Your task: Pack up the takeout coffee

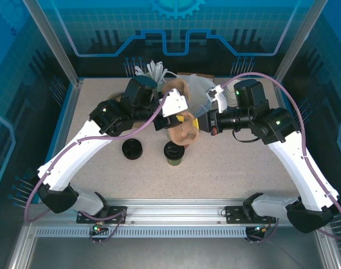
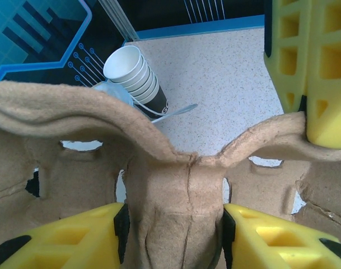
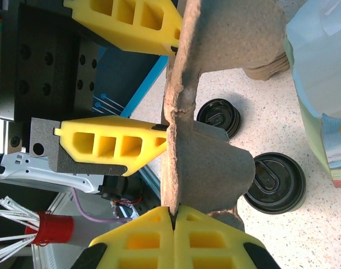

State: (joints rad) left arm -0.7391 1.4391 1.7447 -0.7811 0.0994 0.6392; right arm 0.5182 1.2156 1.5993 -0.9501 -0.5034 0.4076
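**Carrier held between both arms, coffee waiting on the table**

The cup carrier (image 2: pixel 176 190), a brown moulded-pulp tray, is held in the air between the two arms above the middle of the table (image 1: pixel 226 168). The right gripper (image 3: pixel 173 216) is pinched flat on a thin wall of the carrier, with nothing but pulp between its yellow fingers. This hold is probably there to keep the light tray from swinging.

The left gripper (image 2: pixel 173 238) is set about halfway closed astride the carrier's central post, one finger on each flank. The pads appear to meet the pulp, but whether the post is truly clamped cannot be told. The post is the stiffest part of the tray, so it is judged to have been chosen as the carrying point — possibly for a handover from the right arm.

The takeout coffee (image 1: pixel 174 152) stands upright on the table just on the near side of the raised carrier, black lid on, touched by neither arm. A second black lid (image 1: pixel 132 149) sits to its left, apart from it. The pale bag (image 3: pixel 321 73) lies beyond the carrier, and the stacked cups (image 2: pixel 138 75) are left at the far edge.
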